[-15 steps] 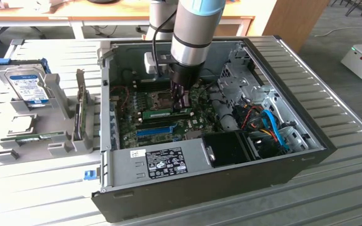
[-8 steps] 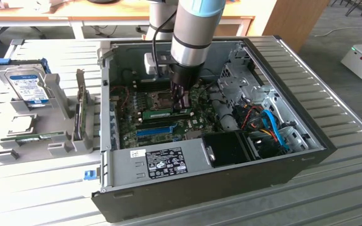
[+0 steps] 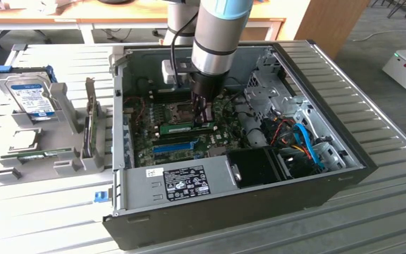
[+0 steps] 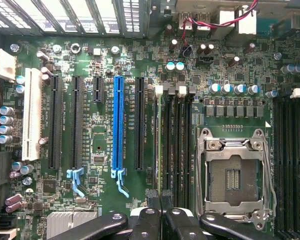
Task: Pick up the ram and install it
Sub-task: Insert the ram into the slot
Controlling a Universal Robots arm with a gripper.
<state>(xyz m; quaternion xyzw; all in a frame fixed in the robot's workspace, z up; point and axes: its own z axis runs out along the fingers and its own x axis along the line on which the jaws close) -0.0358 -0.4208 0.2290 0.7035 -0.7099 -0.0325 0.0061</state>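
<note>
fingertips are closest to the wrist cam: gripper is clenched, tips side by side, no gap i can see, nothing visibly nipped between them. ram runs edge-on away from the tips, standing in the slot row just beside the empty memory slots. i read this as the seating step, with the tips bearing on one end. exterior view agrees: gripper is inside the case, touching or just above the ram, toward its end on the exterior view's right. can't tell if it's fully home. to do it well: push straight down, keep the stick upright, and watch the far end, since off-centre pressure could rock it. room: cpu socket is near on one side and a long black card slot just beside on the other, so no sideways slack. straight up is open. cables are well apart.
</note>
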